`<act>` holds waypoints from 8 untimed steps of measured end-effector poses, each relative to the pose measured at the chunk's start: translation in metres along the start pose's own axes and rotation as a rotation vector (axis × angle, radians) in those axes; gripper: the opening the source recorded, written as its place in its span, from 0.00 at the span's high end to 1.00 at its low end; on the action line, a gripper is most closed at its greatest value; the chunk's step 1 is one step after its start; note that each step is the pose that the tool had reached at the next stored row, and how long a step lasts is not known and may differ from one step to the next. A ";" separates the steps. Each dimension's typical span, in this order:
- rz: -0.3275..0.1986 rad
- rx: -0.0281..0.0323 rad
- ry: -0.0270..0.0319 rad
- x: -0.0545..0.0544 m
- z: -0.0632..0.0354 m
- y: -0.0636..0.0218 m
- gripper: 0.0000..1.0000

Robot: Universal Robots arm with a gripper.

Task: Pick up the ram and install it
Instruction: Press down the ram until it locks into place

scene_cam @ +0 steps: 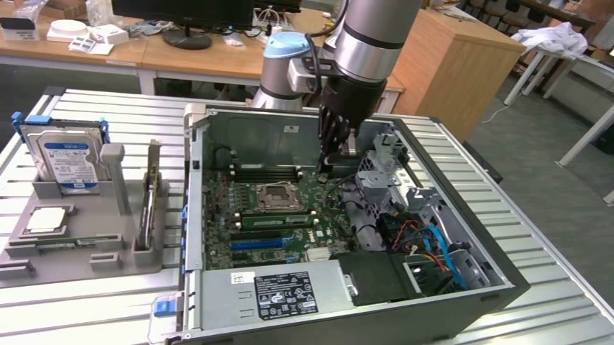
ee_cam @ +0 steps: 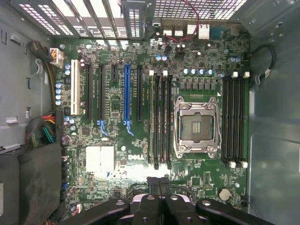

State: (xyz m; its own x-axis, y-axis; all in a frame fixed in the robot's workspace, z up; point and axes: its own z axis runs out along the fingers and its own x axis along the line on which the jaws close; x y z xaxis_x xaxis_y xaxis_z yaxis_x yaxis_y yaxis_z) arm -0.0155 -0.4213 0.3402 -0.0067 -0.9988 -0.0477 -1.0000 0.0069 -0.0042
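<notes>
Gripper point(scene_cam: 331, 159) closed, black fingers point(ee_cam: 150, 208) pressed together with nothing between them. It hangs upper-centre in the exterior view, inside the open grey sheet-metal case point(scene_cam: 269, 140). Ram point(scene_cam: 273, 220), a slim green stick with black chips, sits in a slot just below the square metal CPU socket point(scene_cam: 278, 194) at frame centre, apart from the gripper.

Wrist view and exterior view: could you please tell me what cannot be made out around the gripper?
- Black memory slots, wrist view: filled or empty, too narrow to tell.
- Exterior view: the gripper's own body hides what its tip touches.
</notes>
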 end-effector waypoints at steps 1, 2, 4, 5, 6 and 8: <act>0.000 0.0000 0.0000 0.000 0.0002 0.0000 0.89; 0.000 0.0000 -0.0001 0.000 0.0005 0.0000 0.89; 0.000 0.0000 -0.0002 0.000 0.0014 0.0000 0.89; 0.000 0.0001 -0.0003 0.000 0.0020 0.0000 0.89; 0.000 0.0001 -0.0003 0.000 0.0027 0.0000 0.89; 0.000 0.0000 -0.0003 0.000 0.0043 0.0000 0.89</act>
State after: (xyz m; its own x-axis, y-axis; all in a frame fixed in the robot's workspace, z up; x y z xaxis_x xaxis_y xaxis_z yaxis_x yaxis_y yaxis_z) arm -0.0155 -0.4213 0.3360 -0.0066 -0.9988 -0.0480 -1.0000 0.0068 -0.0043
